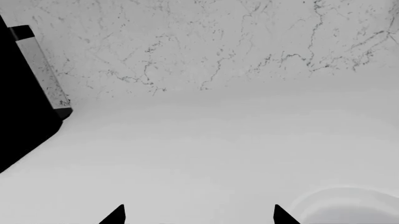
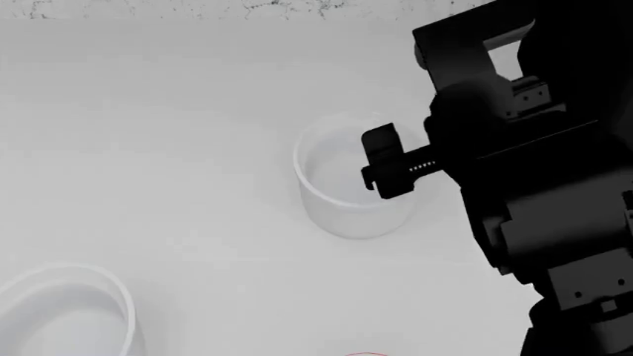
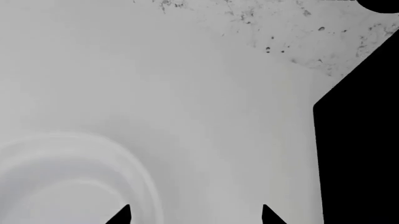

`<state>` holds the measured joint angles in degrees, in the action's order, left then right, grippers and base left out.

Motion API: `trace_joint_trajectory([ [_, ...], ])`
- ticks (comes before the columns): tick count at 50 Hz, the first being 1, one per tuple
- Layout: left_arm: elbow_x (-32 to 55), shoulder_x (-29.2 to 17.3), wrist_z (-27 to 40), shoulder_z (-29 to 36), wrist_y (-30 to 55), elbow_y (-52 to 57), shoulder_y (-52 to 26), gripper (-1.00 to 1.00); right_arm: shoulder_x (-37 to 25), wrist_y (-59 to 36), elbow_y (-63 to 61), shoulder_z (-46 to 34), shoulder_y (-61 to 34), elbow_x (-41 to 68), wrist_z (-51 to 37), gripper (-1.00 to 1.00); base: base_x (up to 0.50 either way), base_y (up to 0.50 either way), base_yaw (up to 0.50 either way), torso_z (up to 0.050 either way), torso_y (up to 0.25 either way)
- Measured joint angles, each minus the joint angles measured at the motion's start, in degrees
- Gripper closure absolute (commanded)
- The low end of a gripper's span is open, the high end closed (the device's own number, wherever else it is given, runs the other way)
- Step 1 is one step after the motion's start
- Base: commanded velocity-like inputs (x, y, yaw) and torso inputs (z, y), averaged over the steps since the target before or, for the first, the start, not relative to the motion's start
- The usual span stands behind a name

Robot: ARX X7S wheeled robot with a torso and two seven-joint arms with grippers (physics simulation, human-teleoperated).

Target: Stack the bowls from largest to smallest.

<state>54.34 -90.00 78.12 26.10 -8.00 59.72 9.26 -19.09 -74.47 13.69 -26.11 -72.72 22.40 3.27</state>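
Standing on a pale grey-white counter (image 2: pixel 178 148): a straight-sided white cup-like bowl (image 2: pixel 342 200), upright, near the middle of the head view. Right gripper (image 2: pixel 390 163) hangs over this bowl's right-hand rim; whether it touches the rim cannot be told. In the right wrist view its two dark fingertips (image 3: pixel 121 215) stand spread apart, nothing between them, with the bowl's curved white rim (image 3: pixel 93 154) just beside one tip.

Large rounded white bowl (image 2: pixel 70 311): lower left corner of the head view, well apart from the cup-like bowl, partly cut off by the edge.

Red bowl (image 2: pixel 366 354): only a thin red sliver of rim at the bottom edge of the head view.

Left gripper (image 1: pixel 199 215): fingertips spread, empty, over bare counter; a white rim (image 1: pixel 349 200) lies near one tip.

Black toaster (image 1: pixel 22 102): seen in the left wrist view, against a marbled wall (image 1: pixel 218 42).
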Motion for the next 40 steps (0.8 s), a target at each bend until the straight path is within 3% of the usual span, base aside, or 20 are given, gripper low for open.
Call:
trace_joint_trajectory([
  [12,-3.1,0.0,1.9,2.0,-1.9,0.0,2.0,-1.0,0.6,-3.1,3.3,-2.8,-3.1,0.5,2.3,-1.0,0.0,0.0,0.0,0.0,0.0],
  [38,-0.6,0.0,1.9,0.7,-1.1,0.0,0.9,-1.0,0.9,-6.3,-0.2,-7.0,-2.5,-0.1,4.1,-1.0,0.0,0.0,0.0,0.0,-0.003],
  [39,-0.6,0.0,1.9,0.7,-1.1,0.0,0.9,-1.0,0.9,-6.3,-0.3,-7.0,-2.4,-0.1,4.1,1.0,0.0,0.0,0.0,0.0,0.0],
  [40,-0.7,0.0,2.0,0.8,-1.1,0.0,1.0,-1.0,1.0,-6.4,-0.3,-7.1,-2.1,0.6,4.4,1.0,0.0,0.0,0.0,0.0,-0.01],
])
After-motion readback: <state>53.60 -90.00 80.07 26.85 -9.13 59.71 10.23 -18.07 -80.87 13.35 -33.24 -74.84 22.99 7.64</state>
